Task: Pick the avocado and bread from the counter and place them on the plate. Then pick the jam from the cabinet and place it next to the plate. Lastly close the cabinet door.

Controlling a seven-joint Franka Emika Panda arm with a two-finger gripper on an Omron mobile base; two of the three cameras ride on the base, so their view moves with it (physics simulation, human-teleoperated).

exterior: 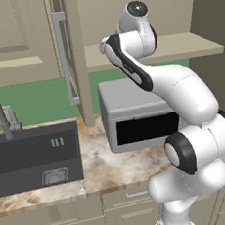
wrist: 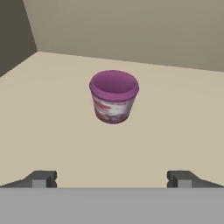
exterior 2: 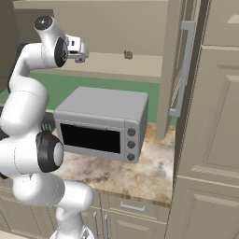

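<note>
We see end effector [wrist: 112,179] fingers spread wide, empty. Purple-lidded tub [wrist: 113,97] upright on cabinet shelf [wrist: 52,131], just ahead, centred between fingers.

Microwave [exterior 2: 100,122] on the counter [exterior 2: 140,175] below cabinet [exterior 2: 107,63]; sink [exterior: 35,154] to its left.

Arm [exterior: 181,97]: glossy white rounded shells, thick tubular links, bulbous at the joints. Dark grey to black bands and seams between links; round black-ringed white cap [exterior: 180,154] on the side of the big lower joint. Topmost joint capped by a dark disc with pale centre [exterior: 136,7]. Black curved stripe along one upper link. Finger tips [wrist: 39,179]: small, dark grey, blocky.
</note>
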